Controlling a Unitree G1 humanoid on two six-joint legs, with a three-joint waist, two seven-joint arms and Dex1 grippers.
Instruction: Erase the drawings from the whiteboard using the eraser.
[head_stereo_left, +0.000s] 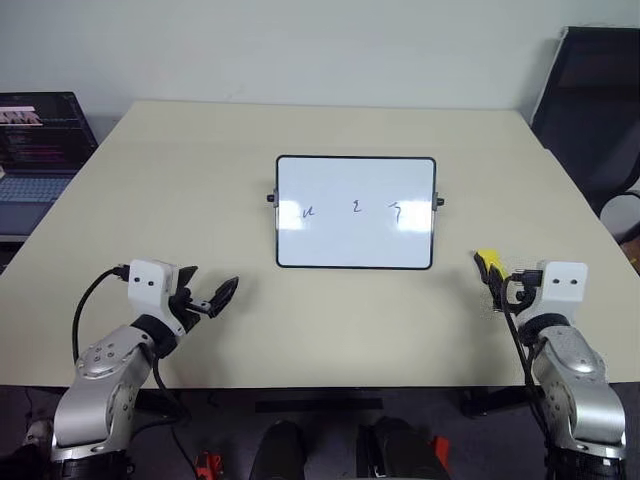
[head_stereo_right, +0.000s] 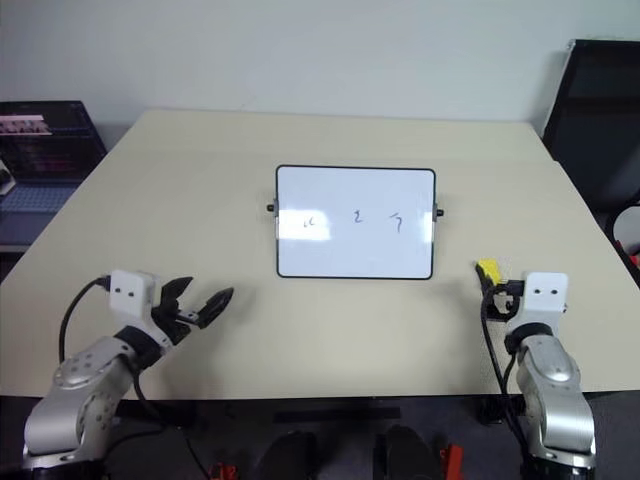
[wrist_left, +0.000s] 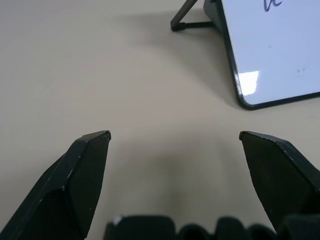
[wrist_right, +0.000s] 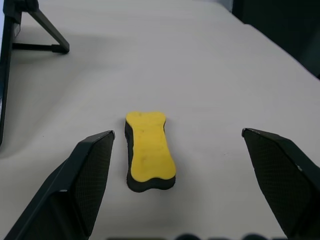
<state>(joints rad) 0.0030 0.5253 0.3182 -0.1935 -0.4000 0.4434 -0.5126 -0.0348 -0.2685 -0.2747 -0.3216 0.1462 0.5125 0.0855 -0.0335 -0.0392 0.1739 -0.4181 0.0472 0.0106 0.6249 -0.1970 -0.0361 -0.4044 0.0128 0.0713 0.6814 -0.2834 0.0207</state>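
Near table edge, right gripper (wrist_right: 177, 137) level, jaws wide, eraser (wrist_right: 148, 150) between

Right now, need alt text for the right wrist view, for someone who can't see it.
A yellow eraser with a dark underside lies flat on the beige table, between the two open black fingers of the right tool, touching neither. The whiteboard edge and its stand show beyond it.
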